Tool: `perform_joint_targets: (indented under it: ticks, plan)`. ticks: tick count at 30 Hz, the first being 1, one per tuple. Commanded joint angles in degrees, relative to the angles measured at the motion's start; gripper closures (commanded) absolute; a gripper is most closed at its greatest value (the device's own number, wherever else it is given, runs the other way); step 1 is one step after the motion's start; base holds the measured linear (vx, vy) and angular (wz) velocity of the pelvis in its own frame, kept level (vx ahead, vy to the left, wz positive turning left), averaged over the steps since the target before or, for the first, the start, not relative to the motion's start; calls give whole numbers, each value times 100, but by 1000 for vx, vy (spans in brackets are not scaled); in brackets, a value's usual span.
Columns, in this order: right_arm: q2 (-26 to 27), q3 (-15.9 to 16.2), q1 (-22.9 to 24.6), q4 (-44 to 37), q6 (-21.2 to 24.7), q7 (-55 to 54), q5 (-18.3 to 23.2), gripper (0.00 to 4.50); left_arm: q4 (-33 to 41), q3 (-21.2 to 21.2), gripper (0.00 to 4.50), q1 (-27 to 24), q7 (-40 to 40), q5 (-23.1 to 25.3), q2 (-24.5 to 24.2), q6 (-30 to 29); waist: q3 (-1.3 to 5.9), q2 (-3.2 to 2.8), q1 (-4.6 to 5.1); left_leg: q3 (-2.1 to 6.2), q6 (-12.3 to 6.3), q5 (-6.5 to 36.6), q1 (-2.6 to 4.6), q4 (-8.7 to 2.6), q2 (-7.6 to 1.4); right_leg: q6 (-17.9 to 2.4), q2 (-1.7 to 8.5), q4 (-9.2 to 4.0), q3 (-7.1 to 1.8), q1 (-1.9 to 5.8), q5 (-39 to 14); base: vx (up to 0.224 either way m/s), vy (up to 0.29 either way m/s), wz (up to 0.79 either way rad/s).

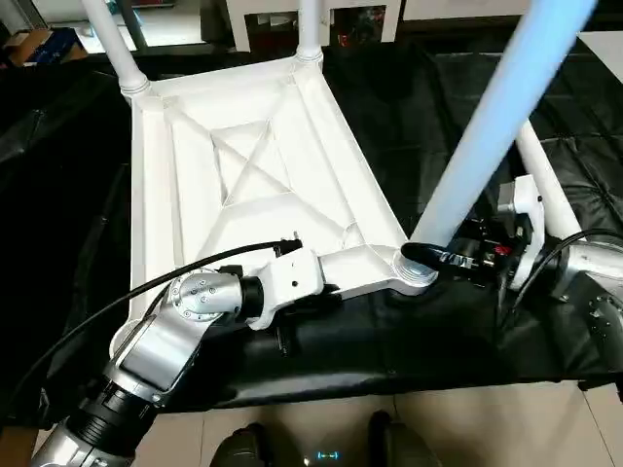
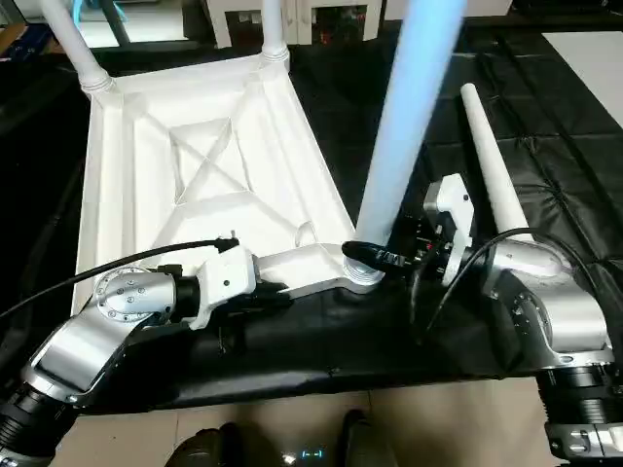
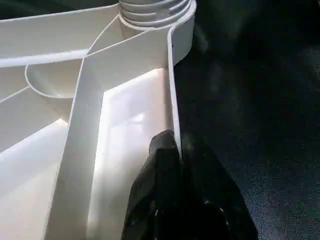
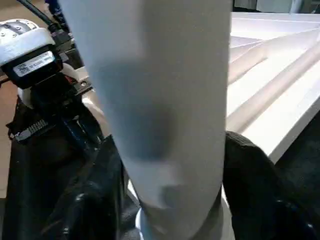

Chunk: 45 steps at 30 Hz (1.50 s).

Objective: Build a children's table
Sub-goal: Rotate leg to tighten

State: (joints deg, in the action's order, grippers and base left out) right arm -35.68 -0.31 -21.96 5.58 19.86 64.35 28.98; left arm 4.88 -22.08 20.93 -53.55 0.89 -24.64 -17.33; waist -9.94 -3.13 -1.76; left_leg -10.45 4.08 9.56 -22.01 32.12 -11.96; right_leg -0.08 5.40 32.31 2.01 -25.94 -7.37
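The upturned table top (image 1: 243, 165) fills centre-left, two legs (image 2: 274, 27) already seated in the upper corner sockets. Left gripper (image 3: 176, 150) is clamped on the top's near rim; right gripper (image 1: 438, 258) hugs a third leg (image 1: 496, 126) standing in the lower-right socket (image 1: 414, 274), a fourth leg (image 2: 492, 165) lying right.

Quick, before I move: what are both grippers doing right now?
Left gripper: jaws shut on the table top's rim.
Right gripper: jaws around the leg at its near corner socket.

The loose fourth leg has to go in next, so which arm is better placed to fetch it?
Right, probably: the loose leg lies beside the right gripper, whose jaws flank the upright leg. The left gripper pinches the tabletop's rim.
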Motion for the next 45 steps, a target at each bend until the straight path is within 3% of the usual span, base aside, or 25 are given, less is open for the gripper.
perform_joint_targets:
  ticks: [1, 6, 9, 11, 12, 13, 16, 18, 19, 20, 21, 22, 23, 26, 28, 30, 31, 33, 34, 37, 39, 42, 43, 45]
  plan:
    - [-60, -103, 86, 62, 27, -11, 0, 223, -28, -271, 450, -168, -189, -27, -32, -51, 475, 128, 6, -68, -992, 443, 76, -246, -31, -1707, 103, -190, -121, 406, -697, 0, 0, 0]
    - [100, -315, 147, 118, -16, -476, -74, 241, -129, -315, 450, -96, -18, 138, 18, -134, 479, 127, 7, -65, -936, 497, 69, -243, -29, -1683, 102, -195, -122, 404, -789, 0, 0, 0]
    - [356, -364, 140, 188, -68, -1078, -260, 243, -263, -322, 450, 31, 304, 263, 259, -392, 435, 148, 18, -78, -751, 873, 71, -256, -19, -1533, 110, -265, -133, 371, -1407, 0, 0, 0]
    - [566, -334, 139, 223, -112, -1487, -432, 246, -326, -355, 450, 122, 526, 357, 446, -551, 402, 166, 32, -59, -501, 1253, 70, -282, -4, -1243, 118, -329, -129, 347, -2177, 0, 0, 0]
    - [570, -333, 139, 224, -113, -1495, -436, 246, -328, -356, 450, 124, 531, 359, 450, -554, 402, 166, 32, -59, -501, 1253, 70, -282, -4, -1243, 118, -329, -129, 347, -2177, 0, 0, 0]
    - [756, -286, 126, 273, -88, -1922, -620, 247, -417, -378, 450, 218, 738, 445, 624, -671, 388, 169, 47, -44, -389, 1380, 66, -301, 7, -1063, 109, -362, -125, 330, -2482, 0, 0, 0]
    - [1003, -236, 96, 355, -39, -2499, -865, 250, -538, -386, 450, 341, 995, 544, 842, -822, 369, 178, 86, -24, -262, 1571, 66, -328, 29, -812, 102, -419, -119, 297, -2912, 0, 0, 0]
    - [1434, -285, -43, 651, -73, -3546, -1235, 251, -755, -308, 450, 537, 1510, 695, 1227, -1109, 351, 174, 124, -26, -209, 1657, 57, -332, 38, -738, 89, -443, -116, 264, -3050, -26, 2, -2]
    - [1720, -339, -178, 910, -151, -4364, -1571, 252, -908, -253, 450, 683, 1823, 775, 1478, -1316, 339, 172, 178, 10, -82, 1836, 40, -340, 72, -564, 100, -473, -78, 260, -3467, -53, 5, -3]
    - [1720, -339, -178, 910, -151, -4364, -1571, 252, -908, -253, 450, 683, 1823, 775, 1478, -1316, 336, 177, 213, 28, -44, 1946, 52, -344, 94, -428, 98, -522, -51, 244, -3699, -54, 12, -5]
    - [2041, -520, -375, 1255, -261, -5281, -1763, 254, -1038, -211, 450, 821, 2108, 857, 1723, -1549, 349, 176, 225, 40, -35, 1948, 58, -351, 82, -404, 106, -526, -46, 260, -3677, 0, 0, 0]
    - [2159, -605, -448, 1371, -325, -5572, -1783, 255, -1070, -207, 450, 859, 2163, 868, 1793, -1592, 349, 129, 255, 58, -39, 1959, 36, -363, 92, -411, 112, -539, -16, 266, -3559, 0, 0, 0]
    - [2246, -669, -503, 1457, -376, -5788, -1795, 256, -1092, -206, 450, 887, 2201, 875, 1843, -1625, 352, 123, 290, 90, -38, 2021, -4, -393, 82, -416, 107, -535, 28, 307, -3364, 0, 0, 0]
    - [2708, -937, -941, 2185, -1015, -6775, -1847, 259, -1187, -341, 450, 1022, 2169, 859, 2055, -1485, 352, 113, 340, 125, -42, 2288, -20, -423, 85, -434, 120, -547, 92, 343, -3104, 0, 0, 0]
    - [2790, -824, -1096, 2390, -1142, -6302, -1735, 259, -1174, -404, 450, 1015, 2034, 853, 1972, -1331, 344, 105, 337, 113, -77, 2409, 25, -419, 81, -454, 107, -568, 88, 307, -3041, 0, 0, 0]
    - [2761, -674, -1115, 2352, -1245, -5874, -1759, 259, -1165, -391, 450, 993, 1980, 859, 1874, -1269, 327, 125, 356, 100, -132, 2467, 12, -429, 77, -583, 103, -541, 67, 318, -2815, 0, 0, 0]
    - [2615, -392, -1045, 2141, -1393, -5142, -1792, 259, -1156, -367, 450, 954, 1881, 854, 1697, -1117, 329, 139, 353, 89, -165, 2445, 24, -424, 70, -644, 105, -536, 55, 310, -2736, 0, 0, 0]
    - [2401, -192, -911, 1825, -1497, -4443, -1692, 259, -1131, -333, 450, 892, 1731, 823, 1478, -911, 332, 150, 336, 69, -255, 2358, 27, -420, 59, -749, 102, -522, 30, 328, -2507, 0, 0, 0]
    - [2312, -167, -846, 1677, -1519, -4192, -1605, 203, -1115, -314, 450, 859, 1662, 808, 1385, -817, 345, 153, 314, 40, -326, 2194, 33, -407, 53, -848, 111, -502, -6, 331, -2336, 0, 0, 0]
    - [1530, -32, -490, 848, -1228, -2851, -1089, 181, -789, -285, 450, 571, 763, 431, 804, -244, 361, 162, 229, -13, -499, 1815, 74, -382, 32, -1086, 100, -476, -45, 329, -2024, 0, 0, 0]
    - [1244, -53, -361, 535, -995, -2398, -797, 157, -617, -270, 450, 450, 442, 283, 606, -217, 369, 134, 172, -47, -591, 1691, 126, -374, -9, -1177, 102, -452, -75, 301, -1907, 29, -18, 8]
    - [978, -90, -245, 293, -809, -2080, -639, 136, -508, -261, 450, 358, 243, 201, 439, -181, 398, 100, 116, -62, -641, 1314, 126, -356, -31, -1345, 90, -390, -85, 302, -1514, 59, -23, 12]
    - [574, -142, -89, 45, -483, -1688, -527, 113, -396, -190, 450, 246, 45, 50, 272, -135, 404, 110, 103, -63, -710, 1000, 90, -338, -20, -1471, 77, -327, -89, 346, -1136, 60, -10, 9]
    - [192, -251, 103, -210, -317, -1162, -321, 113, -249, -87, 450, 124, -147, -197, 165, -161, 430, 96, 63, -56, -837, 717, 78, -306, -35, -1575, 84, -245, -107, 367, -739, 75, 7, 3]
